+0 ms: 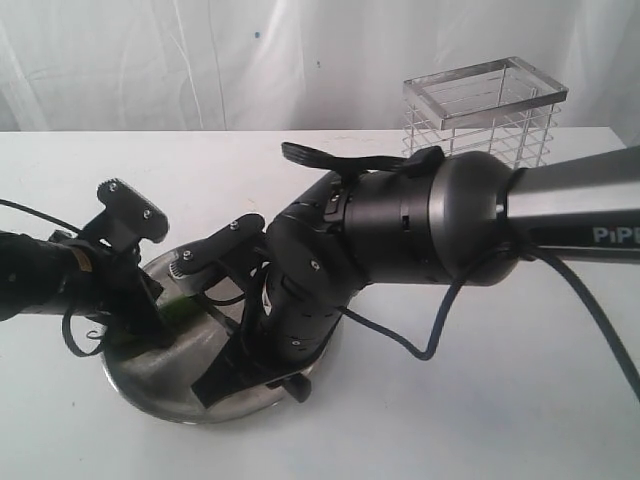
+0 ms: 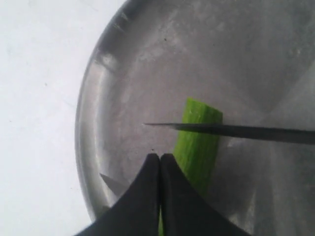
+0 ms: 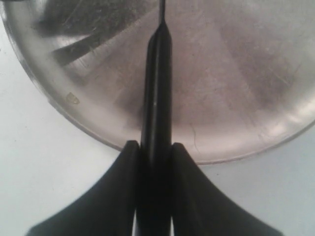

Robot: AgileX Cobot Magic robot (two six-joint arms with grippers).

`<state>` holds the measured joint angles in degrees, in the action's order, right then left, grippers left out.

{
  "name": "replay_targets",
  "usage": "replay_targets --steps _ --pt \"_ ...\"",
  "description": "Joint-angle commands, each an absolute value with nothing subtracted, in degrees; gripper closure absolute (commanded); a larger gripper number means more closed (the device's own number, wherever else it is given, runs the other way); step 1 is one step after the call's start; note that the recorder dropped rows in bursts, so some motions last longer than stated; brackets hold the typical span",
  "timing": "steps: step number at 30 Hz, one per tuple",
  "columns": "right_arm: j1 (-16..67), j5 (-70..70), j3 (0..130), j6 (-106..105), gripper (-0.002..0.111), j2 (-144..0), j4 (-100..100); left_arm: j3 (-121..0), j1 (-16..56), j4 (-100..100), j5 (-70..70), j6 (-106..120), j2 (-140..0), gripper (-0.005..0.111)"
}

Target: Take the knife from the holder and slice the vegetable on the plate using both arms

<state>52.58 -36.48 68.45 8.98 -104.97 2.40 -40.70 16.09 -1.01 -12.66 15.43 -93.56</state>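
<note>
The steel plate (image 1: pixel 165 400) lies near the table's front left. On it lies the green vegetable (image 2: pixel 197 145), with a flat cut end; a glimpse of the vegetable (image 1: pixel 181 312) also shows from outside. My left gripper (image 2: pixel 160 156) is shut, fingertips together, with the vegetable running under one finger. My right gripper (image 3: pixel 156 147) is shut on the dark handle of the knife (image 3: pixel 156 93) at the plate's (image 3: pixel 246 88) rim. The knife's blade (image 2: pixel 236 131) lies across the vegetable near its cut end. In the exterior view, the right gripper (image 1: pixel 225 375) hides part of the knife, and the left gripper (image 1: pixel 152 318) stands over the plate.
The chrome wire holder (image 1: pixel 485 110) stands at the back right, with no knife showing in it. The right arm's bulky wrist (image 1: pixel 330 270) hangs over the plate's right half. A black cable (image 1: pixel 430 345) loops onto the white table.
</note>
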Motion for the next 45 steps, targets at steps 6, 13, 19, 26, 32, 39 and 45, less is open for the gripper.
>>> replay_targets --steps 6,13,19,26,32,39,45 --pt "52.6 -35.5 68.6 10.4 0.108 -106.8 2.4 -40.6 16.0 -3.6 -13.7 15.4 -85.1 0.107" --pt "52.6 -34.2 68.6 10.6 0.108 -108.0 2.3 -40.6 16.0 -3.7 -13.3 15.3 -84.8 0.107" --pt "52.6 -31.5 68.6 11.9 0.108 -108.2 2.3 -40.6 16.0 -3.8 -13.3 15.2 -84.8 0.107" --pt "52.6 -29.9 68.6 13.8 0.108 -108.2 2.4 -40.6 16.0 -3.8 -12.3 15.1 -84.8 0.107" --pt "52.6 -29.0 68.6 16.9 0.108 -108.4 2.4 -40.6 16.0 -4.3 -12.3 15.1 -84.8 0.107" --pt "52.6 -29.0 68.6 17.3 0.108 -109.8 2.1 -40.6 16.0 -5.1 -12.3 15.1 -84.8 0.107" --pt "52.6 -28.6 68.6 17.3 0.108 -109.8 1.2 -40.6 16.0 -5.1 -12.3 15.1 -84.8 0.107"
